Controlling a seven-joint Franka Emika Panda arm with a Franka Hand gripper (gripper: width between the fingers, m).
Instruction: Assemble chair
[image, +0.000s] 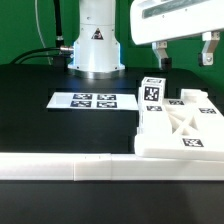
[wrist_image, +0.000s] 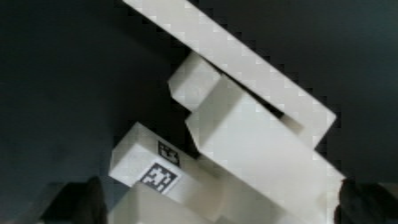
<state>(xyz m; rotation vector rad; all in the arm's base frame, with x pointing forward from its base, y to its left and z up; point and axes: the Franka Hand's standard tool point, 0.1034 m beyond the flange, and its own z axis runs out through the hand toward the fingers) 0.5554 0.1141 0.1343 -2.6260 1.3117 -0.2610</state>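
The chair parts are white plastic pieces with black-and-white tags, clustered at the exterior view's right. An X-braced flat panel (image: 186, 125) lies there. A tagged block (image: 152, 92) and further tagged pieces (image: 190, 98) sit behind it. My gripper (image: 184, 54) hangs open and empty above the cluster, touching nothing. In the wrist view the gripper (wrist_image: 214, 212) is spread wide, its dark fingertips (wrist_image: 71, 202) at the picture's edges. A tagged white block (wrist_image: 164, 178) and a long square leg (wrist_image: 231, 62) lie below it.
The marker board (image: 85, 100) lies flat in front of the robot base (image: 97, 45). A long white border rail (image: 90, 168) runs along the table's near edge. The table top (image: 40, 120) is black.
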